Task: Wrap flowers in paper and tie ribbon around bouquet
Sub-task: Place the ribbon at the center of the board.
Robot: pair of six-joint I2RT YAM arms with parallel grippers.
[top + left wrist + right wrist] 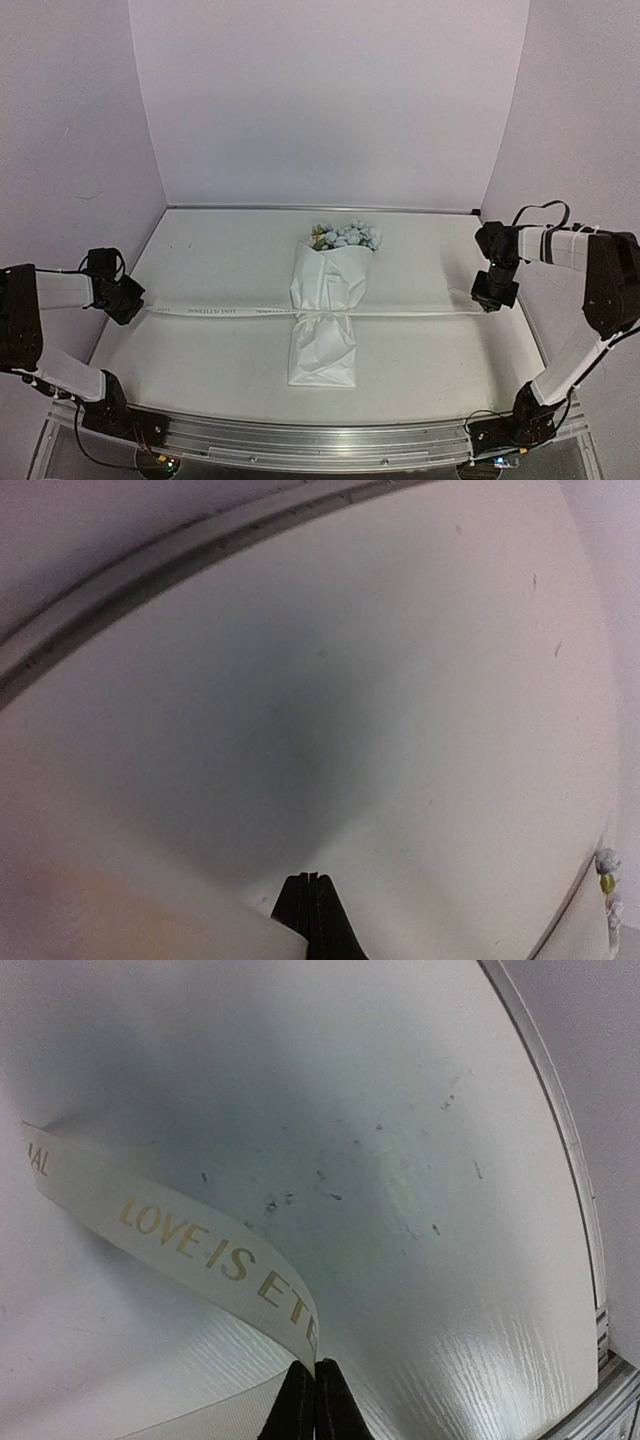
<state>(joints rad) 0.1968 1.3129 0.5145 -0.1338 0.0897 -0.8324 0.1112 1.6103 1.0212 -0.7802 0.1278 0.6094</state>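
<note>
Top external view: the flowers point(347, 236) sit wrapped in the paper point(322, 358), mid-table. The ribbon point(230, 311) crosses the bouquet point(326, 290) at its pinched waist. The left gripper point(140, 305) and right gripper point(487, 303) each pinch one ribbon end tight. I think only the knot needs finishing.

White paper bouquet point(323, 345), cream ribbon point(220, 311) taut across its pinched waist

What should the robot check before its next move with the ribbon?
1. Is the left gripper shut on the ribbon? Ok.
2. Is the right gripper shut on the ribbon? Ok.
3. Does the ribbon cross the waist of the bouquet? Ok.
4. Does the ribbon run straight out to both sides? Ok.
5. Are the flowers showing at the wide end? Ok.
6. Is the knot finished? Cannot tell.
</note>
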